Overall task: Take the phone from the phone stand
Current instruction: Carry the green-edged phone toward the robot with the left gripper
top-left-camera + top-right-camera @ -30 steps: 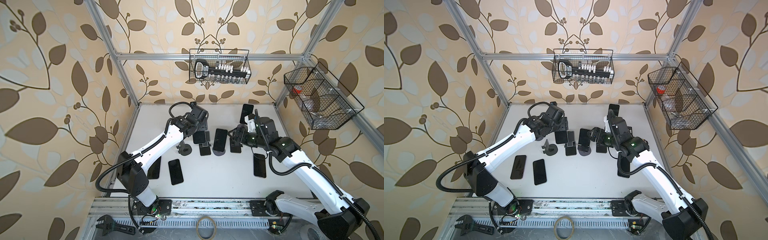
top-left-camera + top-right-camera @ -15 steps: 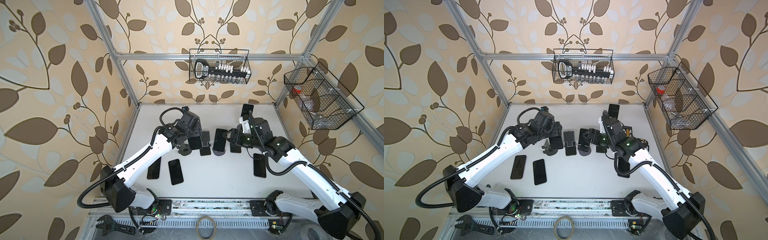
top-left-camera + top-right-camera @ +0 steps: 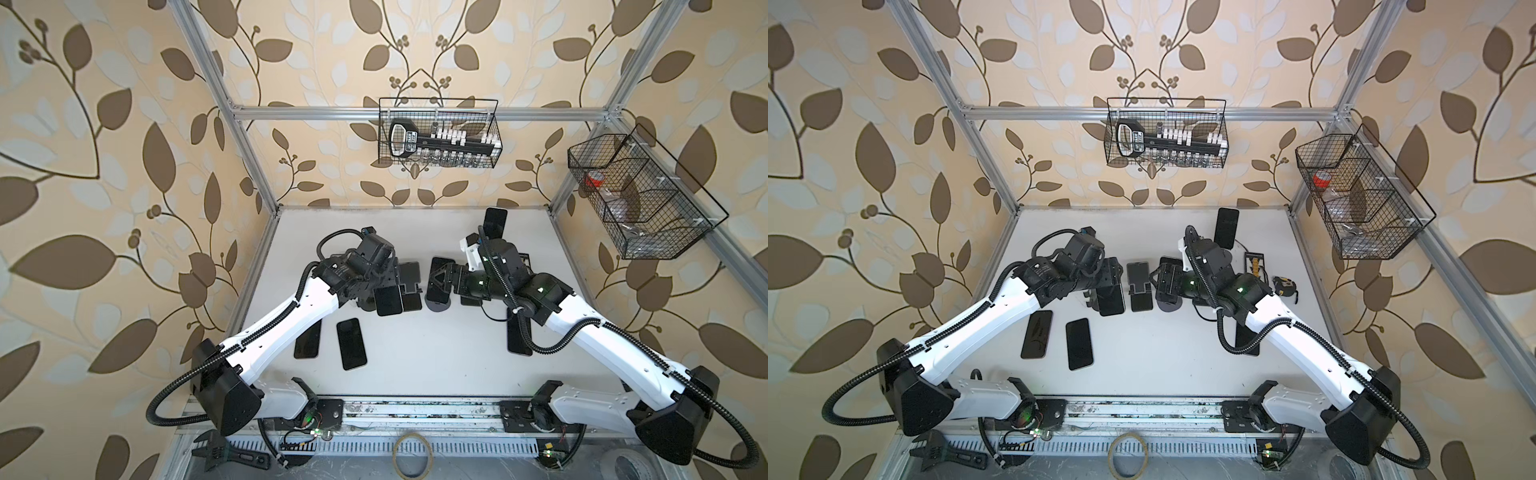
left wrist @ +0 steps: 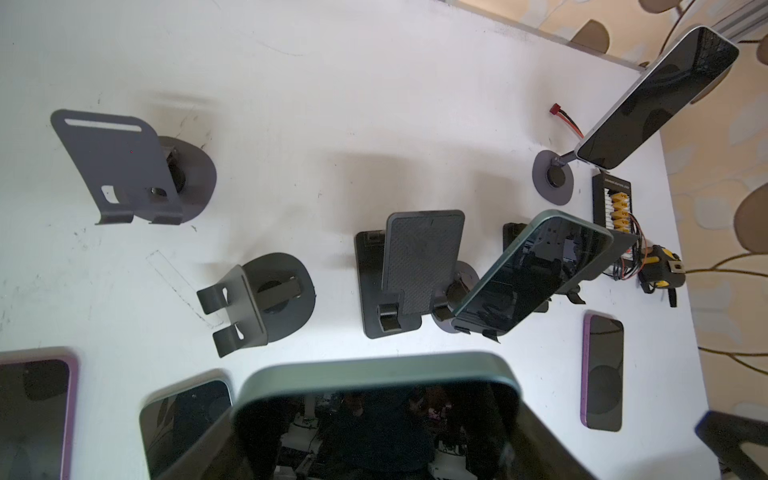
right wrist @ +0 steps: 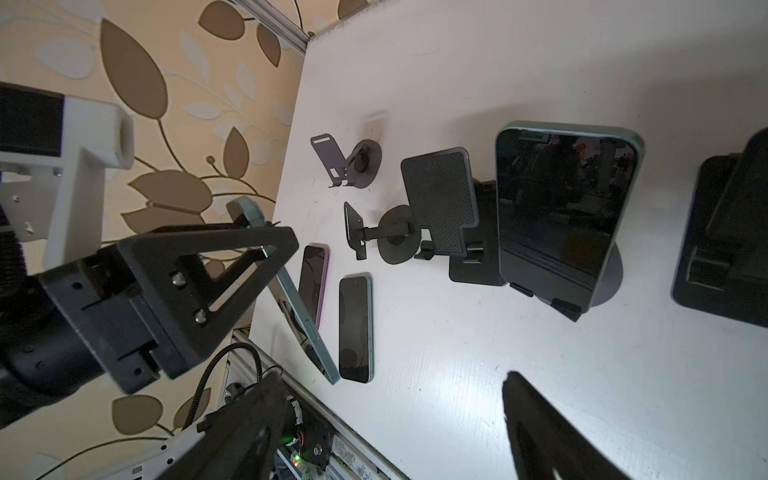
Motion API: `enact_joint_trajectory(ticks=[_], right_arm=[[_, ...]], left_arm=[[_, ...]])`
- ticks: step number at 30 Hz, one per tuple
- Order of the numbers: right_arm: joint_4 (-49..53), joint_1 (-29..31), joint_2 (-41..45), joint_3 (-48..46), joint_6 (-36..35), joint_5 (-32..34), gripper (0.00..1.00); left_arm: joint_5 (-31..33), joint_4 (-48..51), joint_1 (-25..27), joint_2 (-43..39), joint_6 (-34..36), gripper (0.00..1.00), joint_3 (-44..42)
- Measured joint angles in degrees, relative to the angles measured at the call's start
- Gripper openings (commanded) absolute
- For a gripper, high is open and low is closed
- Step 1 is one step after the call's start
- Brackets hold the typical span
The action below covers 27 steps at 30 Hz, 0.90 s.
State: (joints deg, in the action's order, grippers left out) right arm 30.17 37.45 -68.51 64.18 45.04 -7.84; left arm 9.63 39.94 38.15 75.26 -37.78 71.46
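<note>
The left claw (image 5: 272,249) is squeezed shut on the sides of a green phone (image 4: 374,399). It holds the phone up in the air, off every stand, just beside the bumpy stand (image 4: 419,257) on the left arm's side. Holding it by the sides keeps the claw off the glass, and the phone cannot slip down.

Two flat phones (image 3: 351,343) lie on the white table (image 4: 332,104), on the robot's side of the bumpy stand. I think the held phone is meant to lie flat near them, so the arm must go lower before it lets go. If it lets go from up here, the phone could fall and crack.

The right claw (image 5: 392,376) is open wide with nothing in it. It points at a second green phone (image 5: 565,208). That phone leans back on a round stand (image 5: 611,278), just beside the bumpy stand on the right arm's side. Little hooks at the bottom stop it from sliding off. So I think it has to be lifted up, not pulled forward.
</note>
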Motion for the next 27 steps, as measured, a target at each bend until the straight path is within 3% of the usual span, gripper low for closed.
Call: enact_joint_trajectory(ticks=[27], right_arm=[[0.1, 7.4, 0.5, 0.0, 3.4, 6.8, 0.8]], left_arm=[[-6.3, 1.6, 2.5, -6.7, -8.7, 0.48, -14.6]])
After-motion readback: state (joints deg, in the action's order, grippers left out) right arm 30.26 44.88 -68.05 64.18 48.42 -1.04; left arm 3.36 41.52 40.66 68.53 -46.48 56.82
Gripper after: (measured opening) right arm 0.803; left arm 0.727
